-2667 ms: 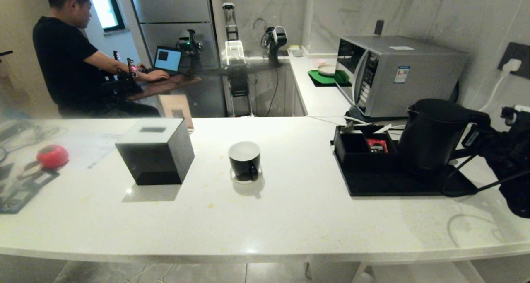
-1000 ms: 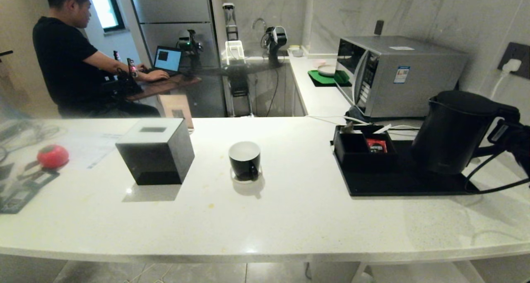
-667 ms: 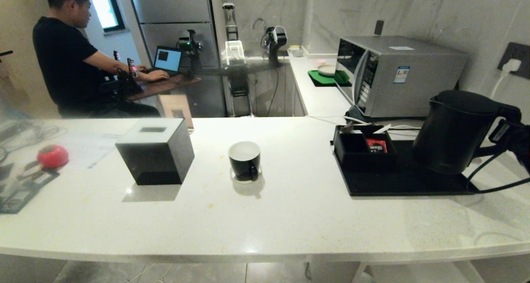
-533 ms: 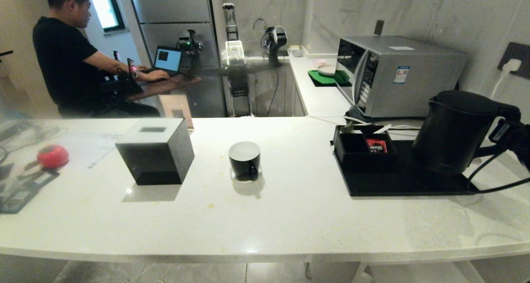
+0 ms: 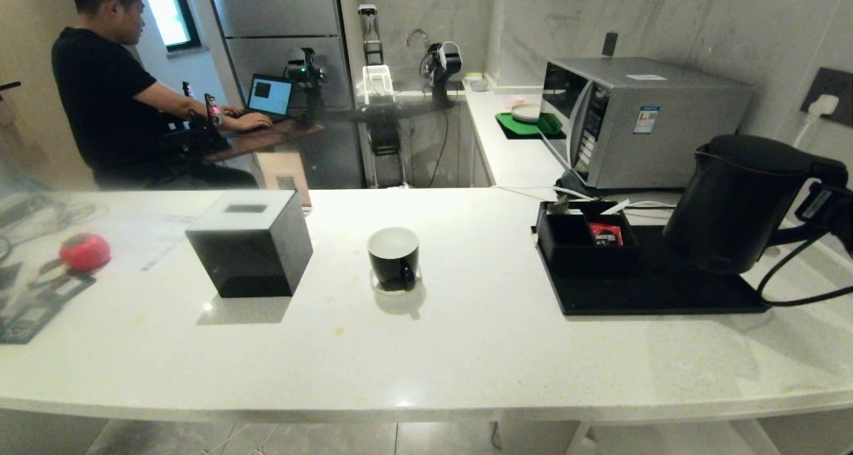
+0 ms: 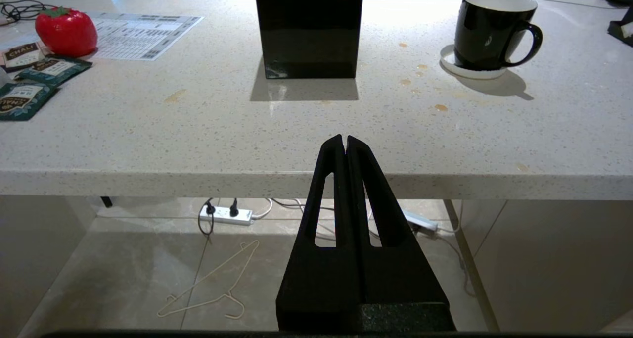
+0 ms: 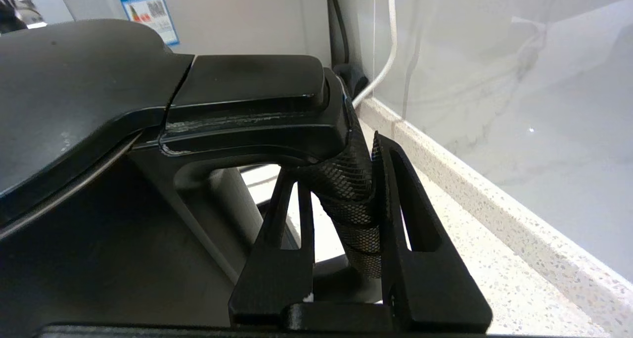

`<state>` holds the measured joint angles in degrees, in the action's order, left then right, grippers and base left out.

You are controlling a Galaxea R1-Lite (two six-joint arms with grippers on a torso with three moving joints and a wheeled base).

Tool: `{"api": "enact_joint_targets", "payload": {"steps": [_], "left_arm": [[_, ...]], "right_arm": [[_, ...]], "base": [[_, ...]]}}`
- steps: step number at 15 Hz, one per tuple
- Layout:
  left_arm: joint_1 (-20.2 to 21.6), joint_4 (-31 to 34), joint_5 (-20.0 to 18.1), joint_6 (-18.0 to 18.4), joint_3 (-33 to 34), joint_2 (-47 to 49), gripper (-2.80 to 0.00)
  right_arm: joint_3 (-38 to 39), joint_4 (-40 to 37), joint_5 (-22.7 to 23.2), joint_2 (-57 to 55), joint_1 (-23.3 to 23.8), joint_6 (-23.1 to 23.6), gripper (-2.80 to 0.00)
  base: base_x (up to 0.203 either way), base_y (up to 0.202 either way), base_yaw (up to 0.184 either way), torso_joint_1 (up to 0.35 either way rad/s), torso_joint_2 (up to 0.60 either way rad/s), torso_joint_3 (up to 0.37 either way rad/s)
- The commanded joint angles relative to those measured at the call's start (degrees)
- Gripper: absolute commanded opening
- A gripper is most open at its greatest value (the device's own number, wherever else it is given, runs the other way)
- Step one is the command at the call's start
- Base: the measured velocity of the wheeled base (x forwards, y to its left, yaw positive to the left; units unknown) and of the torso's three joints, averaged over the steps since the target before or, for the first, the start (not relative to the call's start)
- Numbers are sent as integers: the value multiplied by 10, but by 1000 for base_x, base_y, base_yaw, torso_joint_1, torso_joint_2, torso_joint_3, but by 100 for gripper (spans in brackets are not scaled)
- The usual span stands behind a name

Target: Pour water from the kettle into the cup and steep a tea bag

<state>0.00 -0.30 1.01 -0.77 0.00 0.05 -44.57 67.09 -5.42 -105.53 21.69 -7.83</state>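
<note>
Transport of the kettle [image 5: 740,205] toward the cup [image 5: 394,255] is judged to be the step in hand. The kettle is seen at about three o'clock on the counter [image 5: 466,348], tilted slightly and apparently lifted just clear of the black tray [image 5: 640,295]. Its spout is turned toward nine o'clock.

In the right wrist view the right gripper [image 7: 346,214] is seen clamped on the textured loop handle [image 7: 353,204]: one finger is passed through the loop, the other is pressed against the handle's outer side, just below its flat top. The kettle body [image 7: 74,179] lies beside the fingers, on the inner finger's side.

The cup is set on its saucer [image 5: 376,283] near the centre of the counter, well apart from the kettle, at roughly nine o'clock from it. The cup's white inside appears empty, so pouring is judged not yet begun. The next move calls for the kettle to be carried across until its spout is above the cup's rim, then tipped slowly.

The left gripper [image 6: 344,145] is parked above counter height, in front of the near edge, fingers pressed together.
</note>
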Motion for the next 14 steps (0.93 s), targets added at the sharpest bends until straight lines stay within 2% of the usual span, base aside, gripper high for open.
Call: {"api": "enact_joint_targets", "payload": {"steps": [1,6,9,14], "left_arm": [[0,0,0,0,0,0,-280],[0,0,0,0,0,0,-280],[0,0,0,0,0,0,-280],[0,0,0,0,0,0,-280]], "right_arm": [[2,-9,0,24,-1,-1,-280],[0,-59,14,63,-1,-2,-280],[1,-64,21,75,-3,-2,-280],[3,-85,21,95,-41,-1,-280]], "base": [[0,0,0,0,0,0],[0,0,0,0,0,0],[0,0,0,0,0,0],[0,0,0,0,0,0]]}}
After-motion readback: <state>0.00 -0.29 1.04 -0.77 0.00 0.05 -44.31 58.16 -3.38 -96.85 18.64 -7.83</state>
